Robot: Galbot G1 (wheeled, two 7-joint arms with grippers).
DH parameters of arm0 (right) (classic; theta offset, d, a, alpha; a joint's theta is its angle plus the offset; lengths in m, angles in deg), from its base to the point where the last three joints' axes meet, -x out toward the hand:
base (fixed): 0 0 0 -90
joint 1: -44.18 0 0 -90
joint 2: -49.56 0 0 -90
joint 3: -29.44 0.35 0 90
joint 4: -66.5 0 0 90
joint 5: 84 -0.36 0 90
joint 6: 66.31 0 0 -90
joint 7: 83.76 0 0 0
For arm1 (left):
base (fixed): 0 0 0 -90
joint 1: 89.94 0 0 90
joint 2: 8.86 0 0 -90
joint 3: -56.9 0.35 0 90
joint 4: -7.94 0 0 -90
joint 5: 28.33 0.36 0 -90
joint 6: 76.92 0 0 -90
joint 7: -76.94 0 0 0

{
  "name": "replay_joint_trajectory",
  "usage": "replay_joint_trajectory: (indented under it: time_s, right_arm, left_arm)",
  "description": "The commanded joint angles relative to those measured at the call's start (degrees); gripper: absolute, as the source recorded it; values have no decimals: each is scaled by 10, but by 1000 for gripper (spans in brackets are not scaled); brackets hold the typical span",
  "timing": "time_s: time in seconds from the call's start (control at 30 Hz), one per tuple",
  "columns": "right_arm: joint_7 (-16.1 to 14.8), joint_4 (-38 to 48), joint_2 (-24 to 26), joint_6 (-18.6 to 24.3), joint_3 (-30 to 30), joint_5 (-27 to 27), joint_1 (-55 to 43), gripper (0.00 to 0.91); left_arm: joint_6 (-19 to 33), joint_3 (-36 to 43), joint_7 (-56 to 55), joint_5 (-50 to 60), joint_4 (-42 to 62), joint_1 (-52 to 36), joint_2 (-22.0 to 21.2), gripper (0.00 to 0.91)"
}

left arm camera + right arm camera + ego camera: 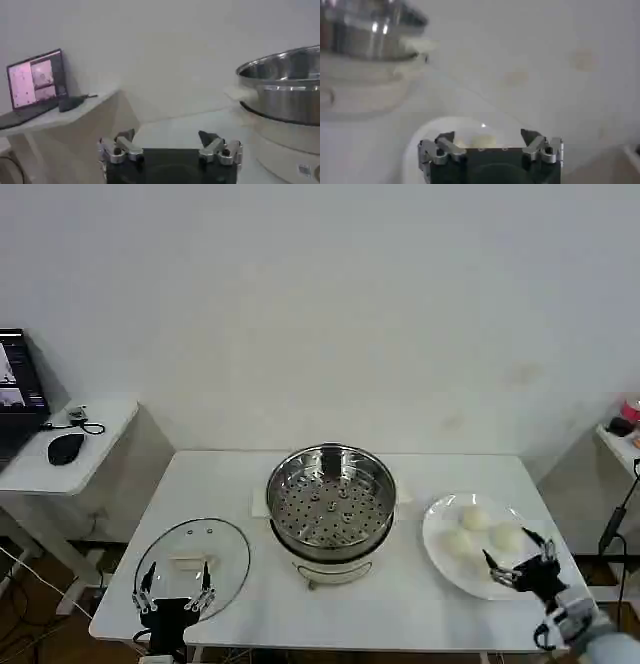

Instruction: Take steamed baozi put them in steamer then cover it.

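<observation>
Three cream-white steamed baozi [474, 517] lie on a white plate [440, 559] right of the steamer [330, 502], a shiny steel pot with an empty perforated tray. My right gripper [512, 552] hovers open over the plate's near right part, close to the rightmost baozi [506, 534], holding nothing. In the right wrist view, a baozi [476, 140] lies just beyond the open right gripper [487, 142], with the steamer [365, 30] farther off. My left gripper [177, 576] stands open over the near edge of the glass lid [192, 554]. The left wrist view has the left gripper [167, 142] open and the steamer [285, 90] off to one side.
The white table [400, 474] carries the lid, steamer and plate in a row. A side table with a laptop [37, 80] and a mouse [65, 448] stands at the left. Another small stand [625, 439] is at the right edge.
</observation>
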Motion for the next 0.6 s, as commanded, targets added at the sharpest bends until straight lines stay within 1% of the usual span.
replay_joint_trajectory:
  time_s: [0.03, 0.07, 0.1, 0.13, 0.17, 0.2, 0.23, 0.27, 0.3, 0.37, 0.4, 0.43, 0.47, 0.5, 0.6]
  right_arm:
    - [-167, 79, 139, 13, 16, 124, -83, 907]
    - [-190, 90, 151, 31, 8, 135, -98, 907]
    - [-199, 97, 161, 43, 0, 143, -109, 907]
    - [-223, 109, 177, 63, -13, 157, -131, 907]
    - [-234, 117, 183, 72, -20, 164, -141, 907]
    - [-257, 133, 199, 86, -50, 177, -172, 907]
    - [-265, 145, 202, 93, -61, 179, -195, 907]
    - [-295, 172, 212, 106, -112, 169, -245, 907]
    - [-312, 207, 218, 114, -175, 156, -312, 907]
    - [-322, 243, 219, 124, -234, 157, -374, 907]
    - [-332, 277, 217, 138, -329, 147, -451, 907]
    - [-334, 280, 217, 138, -349, 141, -470, 907]
    - [-343, 295, 210, 137, -400, 126, -526, 907]
    - [-356, 317, 203, 139, -447, 131, -560, 907]
    - [-364, 358, 173, 143, -546, 144, -656, 907]
  left_arm:
    - [2, 0, -1, 4, 1, -1, -2, 907]
    - [3, 0, -1, 5, 2, -1, -3, 907]
    - [4, 0, 0, 5, 2, -1, -4, 907]
    - [7, 0, 0, 6, 1, 1, -5, 907]
    - [11, 0, -1, 6, 0, 2, -5, 907]
    - [17, 0, -4, 5, -1, 3, -8, 907]
    - [19, 0, -6, 6, -3, 4, -10, 907]
    - [21, -1, -6, 6, -5, 5, -11, 907]
    - [24, -2, -7, 6, -8, 7, -13, 907]
    - [26, -3, -8, 7, -11, 9, -16, 907]
    - [26, -4, -9, 7, -13, 10, -16, 907]
    - [26, -4, -9, 7, -15, 11, -16, 907]
    - [26, -4, -9, 9, -18, 11, -17, 907]
    - [26, -4, -9, 11, -21, 11, -18, 907]
    - [26, -5, -10, 16, -26, 8, -21, 907]
